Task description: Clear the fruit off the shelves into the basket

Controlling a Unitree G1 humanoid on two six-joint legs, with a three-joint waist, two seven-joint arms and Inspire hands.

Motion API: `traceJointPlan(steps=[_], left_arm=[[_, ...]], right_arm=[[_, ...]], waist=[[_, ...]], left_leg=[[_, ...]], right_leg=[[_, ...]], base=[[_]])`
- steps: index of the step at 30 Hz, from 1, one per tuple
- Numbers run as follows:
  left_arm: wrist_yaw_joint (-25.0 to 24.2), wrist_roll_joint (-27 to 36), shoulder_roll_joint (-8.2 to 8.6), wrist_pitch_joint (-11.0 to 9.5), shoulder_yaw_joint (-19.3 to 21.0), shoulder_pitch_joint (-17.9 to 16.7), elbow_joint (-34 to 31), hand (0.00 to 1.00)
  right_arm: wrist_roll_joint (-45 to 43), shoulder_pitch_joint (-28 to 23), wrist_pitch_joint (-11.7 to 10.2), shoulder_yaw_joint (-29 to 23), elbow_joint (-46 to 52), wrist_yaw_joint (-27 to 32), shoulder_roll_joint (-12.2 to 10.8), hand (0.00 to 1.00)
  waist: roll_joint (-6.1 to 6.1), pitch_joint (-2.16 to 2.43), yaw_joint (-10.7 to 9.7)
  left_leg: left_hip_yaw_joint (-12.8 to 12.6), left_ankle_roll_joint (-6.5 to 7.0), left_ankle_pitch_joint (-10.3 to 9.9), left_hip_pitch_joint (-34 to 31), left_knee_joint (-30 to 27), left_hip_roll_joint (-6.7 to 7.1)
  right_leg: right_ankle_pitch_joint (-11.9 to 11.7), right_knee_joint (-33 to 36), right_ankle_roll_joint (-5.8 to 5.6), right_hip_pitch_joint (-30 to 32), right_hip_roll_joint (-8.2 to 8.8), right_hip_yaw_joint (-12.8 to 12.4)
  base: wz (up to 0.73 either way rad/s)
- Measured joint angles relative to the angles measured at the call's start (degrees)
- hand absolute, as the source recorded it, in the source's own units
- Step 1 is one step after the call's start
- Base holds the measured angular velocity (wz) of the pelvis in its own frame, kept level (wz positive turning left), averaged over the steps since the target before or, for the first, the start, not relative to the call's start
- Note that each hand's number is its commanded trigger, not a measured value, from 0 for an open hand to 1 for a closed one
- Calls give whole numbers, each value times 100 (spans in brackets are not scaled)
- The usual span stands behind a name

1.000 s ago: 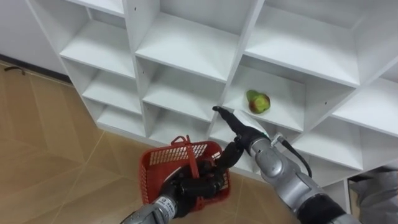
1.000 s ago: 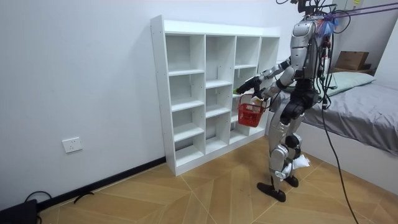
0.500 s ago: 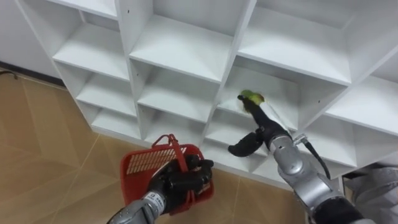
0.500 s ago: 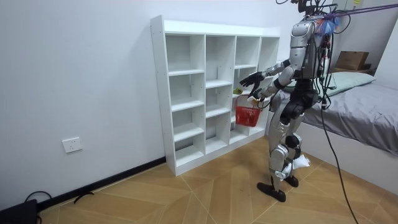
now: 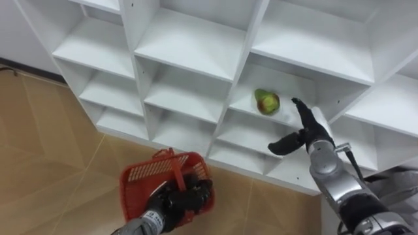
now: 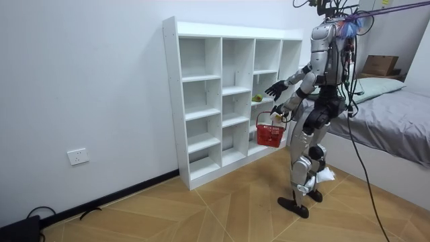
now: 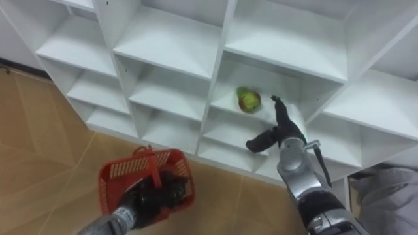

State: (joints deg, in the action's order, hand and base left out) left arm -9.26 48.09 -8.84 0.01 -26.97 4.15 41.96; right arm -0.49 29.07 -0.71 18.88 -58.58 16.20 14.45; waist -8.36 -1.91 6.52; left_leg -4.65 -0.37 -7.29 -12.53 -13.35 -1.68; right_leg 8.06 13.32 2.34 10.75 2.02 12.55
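A green and red fruit (image 5: 266, 102) lies on a shelf of the white closet (image 5: 189, 46), in a compartment right of the middle. My right hand (image 5: 309, 130) is open just right of the fruit, at the front of that compartment, with its fingers pointing up and not touching the fruit. Lower down, my left hand (image 5: 181, 198) is shut on the handle of a red plastic basket (image 5: 149, 179), which hangs before the lower shelves. In the room view I stand facing the closet (image 6: 201, 101), with the basket (image 6: 270, 132) at hip height.
Wooden floor (image 5: 46, 150) runs along the foot of the closet. A bed (image 6: 396, 128) with a cardboard box (image 6: 379, 65) behind it stands at the room view's right. Grey cloth (image 5: 398, 186) shows at the lower right.
My right hand has moved across from the fruit's left and now sits to the fruit's right. The basket has dropped lower and to the left.
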Motion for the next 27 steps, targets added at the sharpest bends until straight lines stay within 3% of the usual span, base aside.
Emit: traceJointPlan(steps=[3,5,10,19,27], left_arm=[[1,-17,48,-33,120,34,21,100],[12,-39,47,-41,194,97,21,100],[114,-24,47,-92,207,263,21,100],[290,60,137,-306,323,311,19,100],[293,134,169,-317,145,332,239,100]], right_arm=[[102,199,-1,-5,-182,37,64,0],[73,333,-48,-2,-184,115,131,0],[24,515,-92,-2,-195,258,190,0],[82,653,-126,-45,-193,497,175,0],[109,1150,-129,-42,-102,871,138,0]], waist=[[-64,-36,20],[-125,-98,39],[-171,-185,113],[-167,-202,185],[-163,-206,186]], left_leg=[[-9,2,2,-179,-48,-8],[-5,1,1,-295,-118,-22],[-2,-1,0,-497,-227,-52],[-3,-1,0,-824,-306,-59],[-16,0,1,-884,-290,-56]], right_leg=[[-4,57,10,179,1,4],[-11,74,21,268,-8,8],[-22,134,39,443,-15,27],[-42,208,57,770,-4,36],[-41,223,58,849,-3,36]], base=[[-2],[0],[1],[-1],[-1]])
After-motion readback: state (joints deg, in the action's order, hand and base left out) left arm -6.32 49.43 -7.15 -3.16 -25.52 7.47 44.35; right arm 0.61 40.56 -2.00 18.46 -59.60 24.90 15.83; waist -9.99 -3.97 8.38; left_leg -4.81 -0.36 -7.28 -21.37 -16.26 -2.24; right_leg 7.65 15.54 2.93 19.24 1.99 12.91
